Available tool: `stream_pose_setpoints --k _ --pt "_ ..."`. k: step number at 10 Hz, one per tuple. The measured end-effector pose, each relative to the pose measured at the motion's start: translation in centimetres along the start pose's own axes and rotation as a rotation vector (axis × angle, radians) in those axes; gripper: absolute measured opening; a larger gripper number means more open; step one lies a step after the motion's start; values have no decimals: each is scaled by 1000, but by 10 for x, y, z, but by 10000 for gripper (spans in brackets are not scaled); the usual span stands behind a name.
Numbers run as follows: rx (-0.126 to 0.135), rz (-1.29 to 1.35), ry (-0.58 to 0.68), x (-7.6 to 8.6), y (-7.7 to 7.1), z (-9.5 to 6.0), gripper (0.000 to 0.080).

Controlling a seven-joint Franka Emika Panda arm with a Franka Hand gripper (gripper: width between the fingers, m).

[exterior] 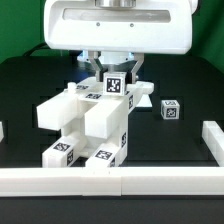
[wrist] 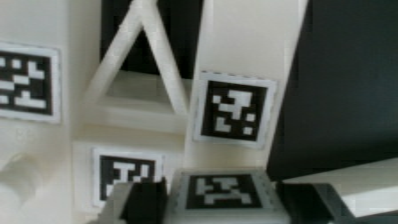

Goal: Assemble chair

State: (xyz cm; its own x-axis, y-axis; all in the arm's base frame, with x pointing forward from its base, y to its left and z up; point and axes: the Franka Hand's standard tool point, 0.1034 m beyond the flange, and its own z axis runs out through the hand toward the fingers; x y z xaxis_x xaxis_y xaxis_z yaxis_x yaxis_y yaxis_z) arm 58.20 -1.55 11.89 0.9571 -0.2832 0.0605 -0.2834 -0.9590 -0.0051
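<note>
The partly built chair stands mid-table in the exterior view, white blocks with black-and-white tags on their ends. My gripper hangs over its far side, shut on a white tagged chair part. In the wrist view that tagged part sits squeezed between my dark fingers, and my gripper is closed on it. Beyond it the X-braced panel shows slanted struts and a tagged upright. Where the held part meets the assembly is hidden.
A small loose tagged block lies on the black table to the exterior view's right of the chair. A long white border rail runs along the front. Another rail stands at the exterior view's right.
</note>
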Motion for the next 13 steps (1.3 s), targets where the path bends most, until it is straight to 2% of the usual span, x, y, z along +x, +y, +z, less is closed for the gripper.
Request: stream_pose_setpoints --k 4,9,10,12,13 --pt "16 309 -5 -1 -4 0 290" --pt "76 643 -20 2 -6 1 290" --pt "78 679 -22 2 -6 1 290" --pt "101 857 -30 3 -7 1 290" --pt "100 922 -34 3 -9 1 290"
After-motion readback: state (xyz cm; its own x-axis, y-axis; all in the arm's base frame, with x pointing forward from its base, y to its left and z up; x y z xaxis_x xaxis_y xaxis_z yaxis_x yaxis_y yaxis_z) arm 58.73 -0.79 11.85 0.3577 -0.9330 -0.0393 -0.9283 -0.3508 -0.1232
